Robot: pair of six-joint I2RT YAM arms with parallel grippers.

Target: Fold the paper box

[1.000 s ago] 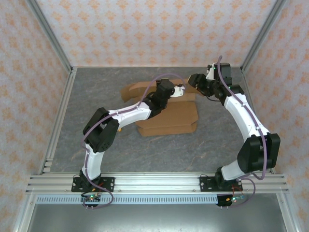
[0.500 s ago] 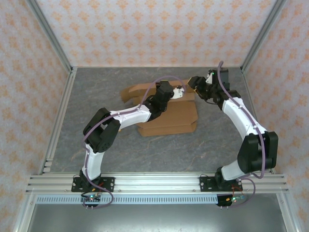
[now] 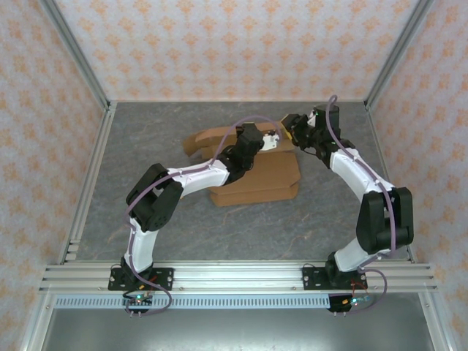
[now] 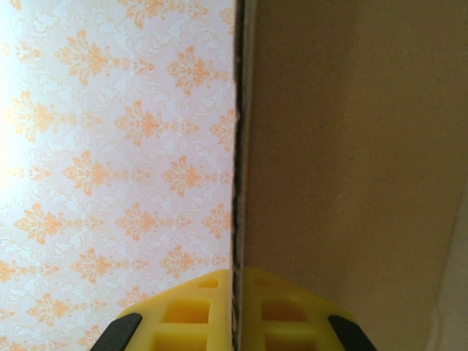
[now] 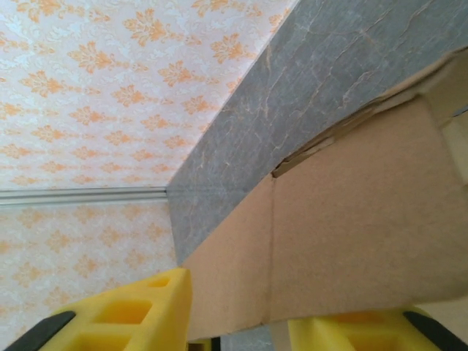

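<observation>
Left wrist view: left gripper (image 4: 235, 281) is clamped on a thin edge of the box (image 4: 351, 146), which could slip or tear.
Right gripper (image 5: 234, 307) is part open with a flap (image 5: 351, 241) between its fingers, and I cannot tell if it presses. If the two pull apart or twist, the ragged edge just past the right fingers may rip, or the thin edge may slide out. They sit close and could bump. The box lies on the table (image 5: 329, 66) just under them. Bare table lies on both sides and behind them. The back wall (image 3: 234, 44) is not far ahead.
</observation>
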